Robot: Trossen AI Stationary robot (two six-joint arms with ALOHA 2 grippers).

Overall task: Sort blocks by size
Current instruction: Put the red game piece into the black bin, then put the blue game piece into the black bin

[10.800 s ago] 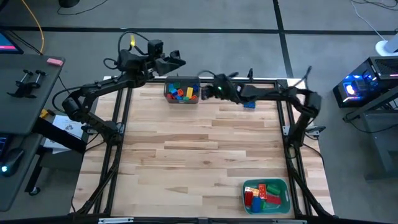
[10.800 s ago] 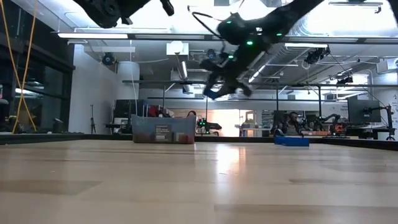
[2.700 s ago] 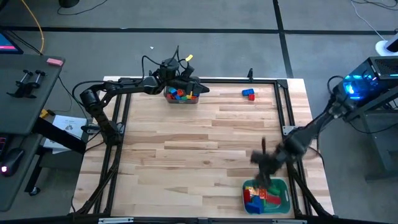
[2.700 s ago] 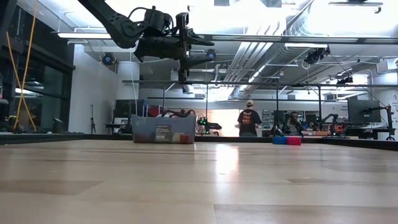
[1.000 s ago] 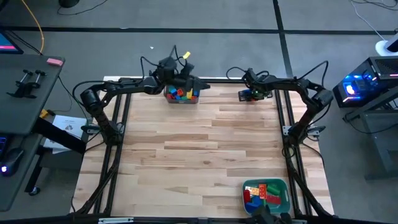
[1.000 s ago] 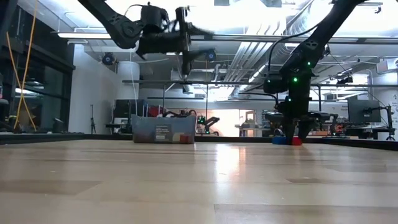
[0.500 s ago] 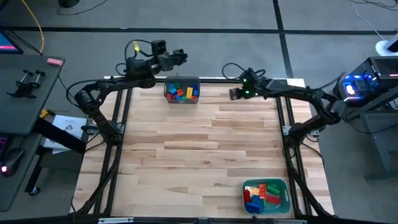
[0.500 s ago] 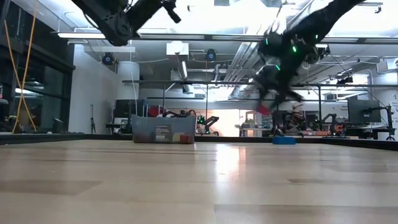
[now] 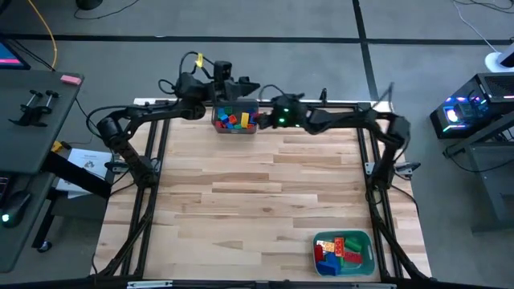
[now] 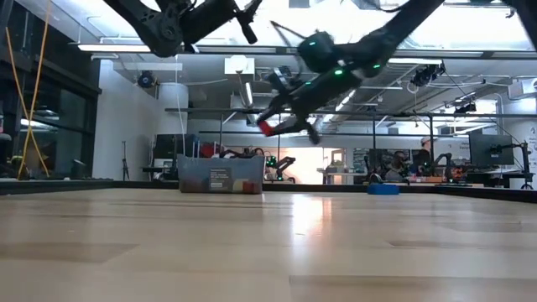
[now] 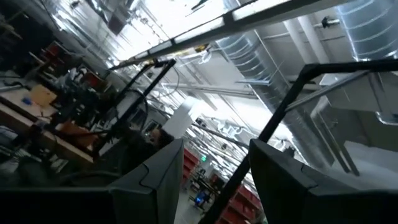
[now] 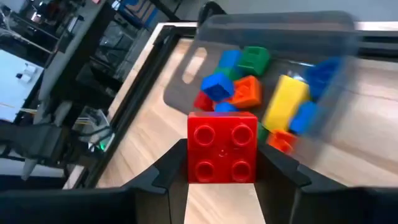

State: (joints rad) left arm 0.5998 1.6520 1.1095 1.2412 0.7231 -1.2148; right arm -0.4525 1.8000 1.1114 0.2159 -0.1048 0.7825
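The right gripper (image 12: 221, 163), jaws closed on a square red studded plastic brick (image 12: 222, 147), hangs beside the dark grey bin (image 9: 234, 117) of mixed bricks. The left gripper (image 11: 211, 180), jaws apart and seemingly empty, is raised behind the bin; a teal tray (image 9: 344, 252) sits near the table's front right corner.

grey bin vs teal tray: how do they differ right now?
The grey bin sits at the table's far edge, the teal tray at the near right corner. The right gripper holds a red block by the bin; nothing is near the tray. Both hold mixed coloured blocks.
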